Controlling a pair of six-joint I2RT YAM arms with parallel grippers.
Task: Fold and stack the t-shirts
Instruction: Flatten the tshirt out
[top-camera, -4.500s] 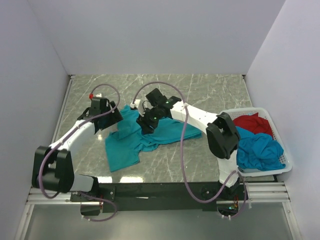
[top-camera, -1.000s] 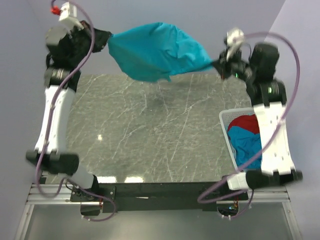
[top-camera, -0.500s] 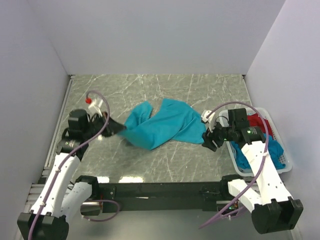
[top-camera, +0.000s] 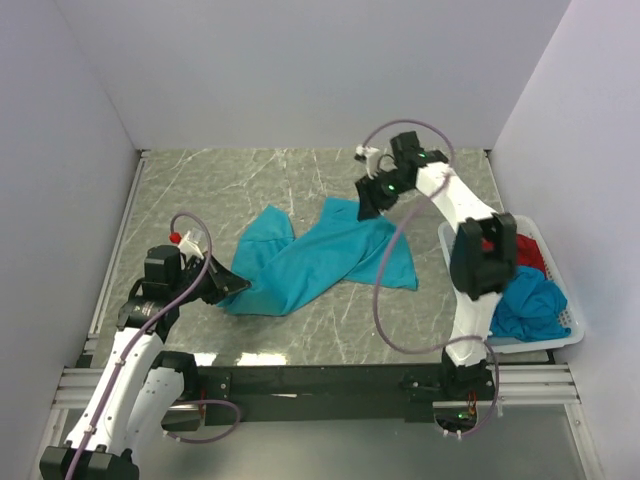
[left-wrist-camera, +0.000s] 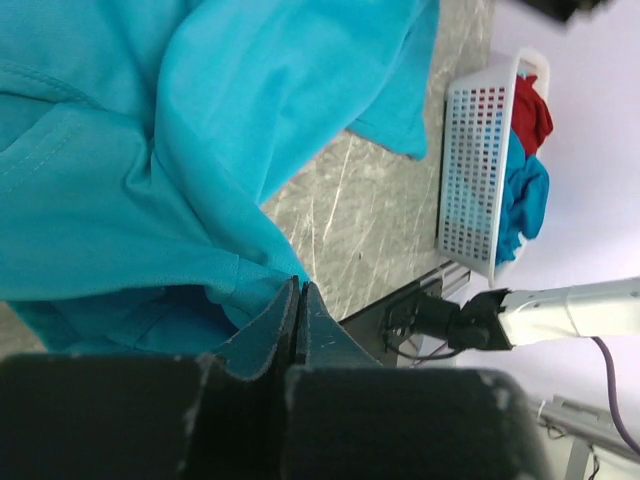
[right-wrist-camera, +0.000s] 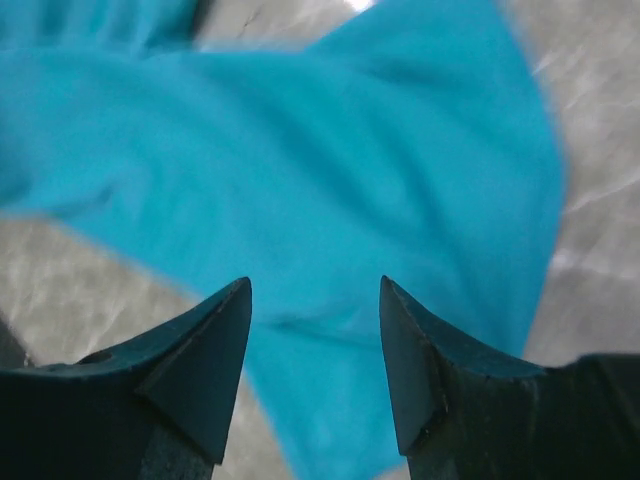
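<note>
Marble table (top-camera: 330, 330), teal t-shirt (top-camera: 320, 255) mid-table, crumpled

Grey marble-patterned table (top-camera: 300, 180), white slatted basket (top-camera: 560, 340) at its right edge

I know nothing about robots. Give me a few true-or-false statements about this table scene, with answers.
1. The teal t-shirt lies on the marble table. True.
2. The left tool is open. False: it is shut on the teal t-shirt's edge.
3. The right tool is open above the shirt. True.
4. The white basket is empty. False: it holds a red t-shirt and a blue t-shirt.
5. The teal t-shirt is neatly folded. False: it is rumpled.
</note>
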